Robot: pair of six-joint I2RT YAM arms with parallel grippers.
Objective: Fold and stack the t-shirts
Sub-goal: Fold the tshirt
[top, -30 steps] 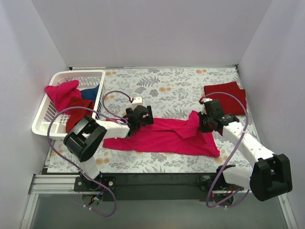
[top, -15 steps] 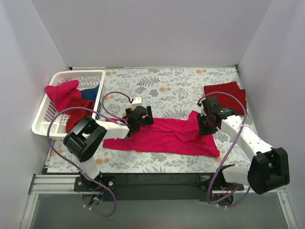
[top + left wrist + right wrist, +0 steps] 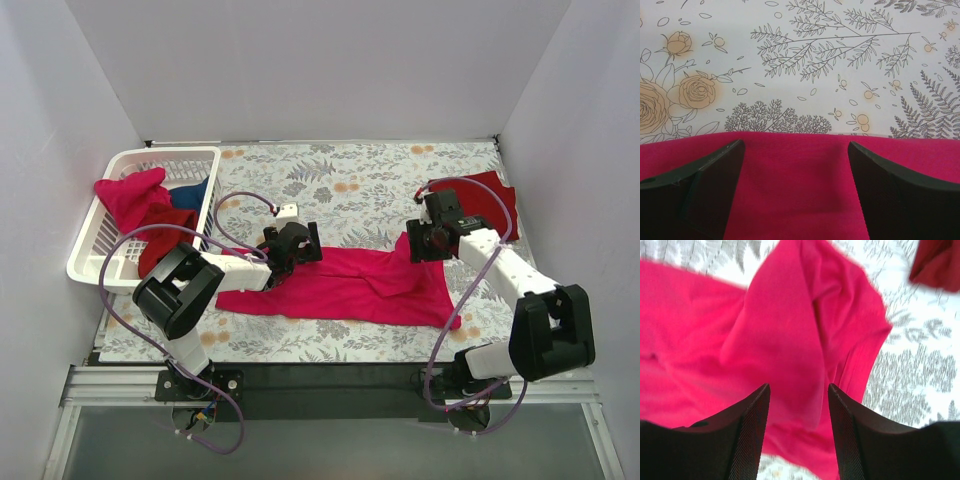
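Where the white basket [image 3: 170, 153] sits at the left edge of the counter [image 3: 350, 180], it holds 3 crumpled things: a pink-red shirt [image 3: 130, 195] draped over its rim, a blue shirt [image 3: 190, 192] and a maroon shirt [image 3: 165, 245]. Right of it, the left hand [image 3: 298, 242] stands with jaws wide, both fingers resting on the far edge of the spread t-shirt [image 3: 340, 285], bright pink-red, lying across the counter's near middle. Over that cloth's bunched right end, the right hand [image 3: 418, 243] hovers, jaws parted, gripping nothing. Farthest right lies the dark red t-shirt [image 3: 488, 195].
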